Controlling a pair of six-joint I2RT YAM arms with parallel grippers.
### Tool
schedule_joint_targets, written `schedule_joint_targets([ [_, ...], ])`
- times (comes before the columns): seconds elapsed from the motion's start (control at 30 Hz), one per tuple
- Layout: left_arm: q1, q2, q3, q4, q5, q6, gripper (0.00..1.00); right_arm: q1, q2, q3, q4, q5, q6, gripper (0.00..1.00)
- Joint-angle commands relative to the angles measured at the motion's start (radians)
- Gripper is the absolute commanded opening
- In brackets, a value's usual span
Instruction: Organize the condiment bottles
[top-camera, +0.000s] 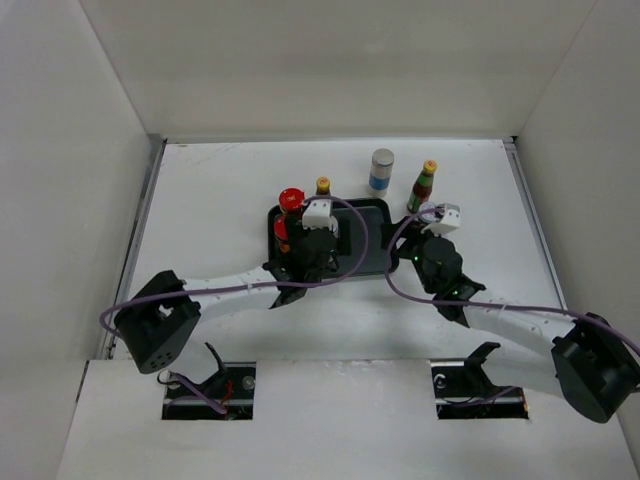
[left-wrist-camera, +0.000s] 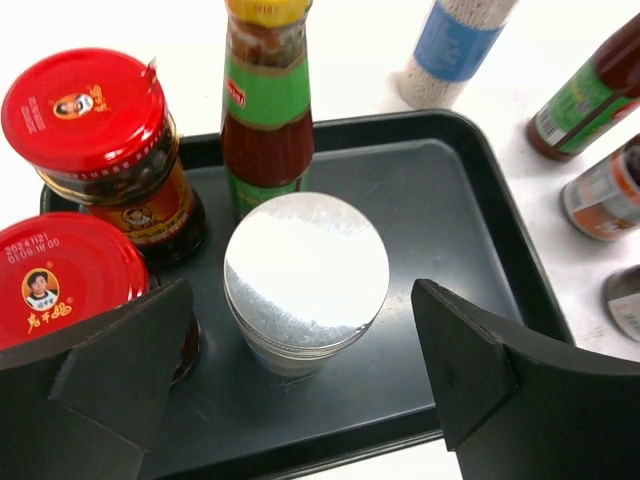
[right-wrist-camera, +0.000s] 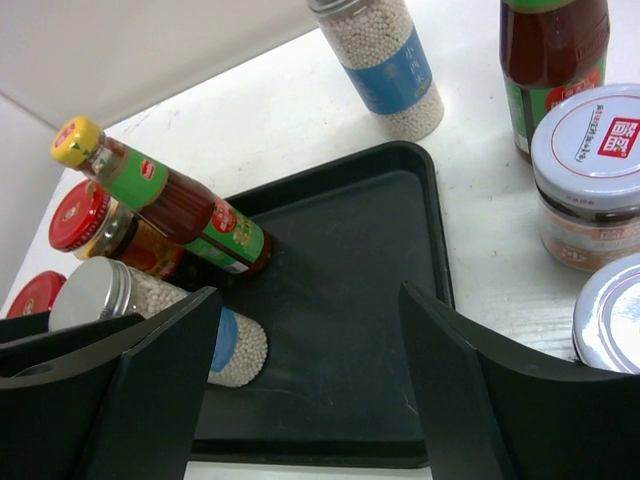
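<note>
The black tray (left-wrist-camera: 470, 210) holds two red-lidded jars (left-wrist-camera: 85, 110) (left-wrist-camera: 60, 280), a yellow-capped sauce bottle (left-wrist-camera: 265, 100) and a white cylinder with a silver top (left-wrist-camera: 305, 275). My left gripper (left-wrist-camera: 300, 370) is open, with its fingers on either side of that cylinder and not touching it. My right gripper (right-wrist-camera: 310, 370) is open and empty over the bare right part of the tray (right-wrist-camera: 350, 260). On the table beyond stand a second cylinder (right-wrist-camera: 385, 60), a second sauce bottle (right-wrist-camera: 550, 60) and two pale-lidded jars (right-wrist-camera: 590, 180) (right-wrist-camera: 615, 315).
In the top view the tray (top-camera: 370, 215) lies mid-table, with the loose cylinder (top-camera: 382, 170) and sauce bottle (top-camera: 423, 186) behind its right end. Both arms (top-camera: 312, 240) (top-camera: 438, 250) reach over the tray's area. White walls enclose the table on three sides.
</note>
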Motion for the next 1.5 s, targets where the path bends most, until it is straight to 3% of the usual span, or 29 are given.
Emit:
schedule_joint_targets([
  [0.0,0.003,-0.084,0.003,0.071,0.018,0.024,0.95,-0.01,0.014,0.027,0.051,0.001,-0.012,0.75],
  [0.07,0.008,-0.13,0.011,0.072,0.045,0.041,0.96,-0.008,0.02,0.047,0.042,-0.015,-0.024,0.65],
  [0.2,0.014,-0.208,0.013,0.101,0.096,0.074,0.98,-0.004,0.011,0.086,-0.012,-0.02,-0.031,0.28],
  [0.27,0.013,-0.253,0.001,0.114,0.105,0.08,0.93,-0.004,0.019,0.118,-0.053,-0.014,-0.031,0.2],
  [0.33,0.017,-0.302,-0.035,0.15,0.102,0.083,0.74,-0.004,0.033,0.15,-0.091,-0.006,-0.024,0.17],
  [0.4,0.035,-0.36,-0.088,0.189,0.088,0.078,0.46,-0.004,0.063,0.188,-0.115,-0.002,-0.017,0.17],
  [0.47,0.069,-0.429,-0.153,0.203,0.064,0.058,0.31,-0.004,0.103,0.24,-0.134,-0.002,-0.029,0.17],
  [0.6,0.172,-0.564,-0.28,0.184,0.027,-0.021,0.26,-0.036,0.206,0.377,-0.203,0.001,-0.057,0.24],
  [0.8,0.386,-0.75,-0.493,0.117,0.033,-0.263,0.32,-0.119,0.416,0.65,-0.311,0.011,-0.178,0.51],
  [0.93,0.497,-0.782,-0.55,0.072,0.093,-0.395,0.34,-0.149,0.535,0.831,-0.409,0.026,-0.251,0.69],
  [1.0,0.525,-0.778,-0.567,0.08,0.148,-0.426,0.36,-0.156,0.594,0.914,-0.45,0.05,-0.28,0.81],
  [1.1,0.546,-0.767,-0.581,0.086,0.182,-0.446,0.39,-0.16,0.671,1.004,-0.504,0.101,-0.34,0.91],
  [1.23,0.549,-0.787,-0.601,0.103,0.176,-0.449,0.44,-0.165,0.734,1.063,-0.529,0.103,-0.371,0.97],
  [1.47,0.551,-0.782,-0.613,0.123,0.156,-0.449,0.48,-0.214,0.796,1.101,-0.526,0.06,-0.342,0.97],
])
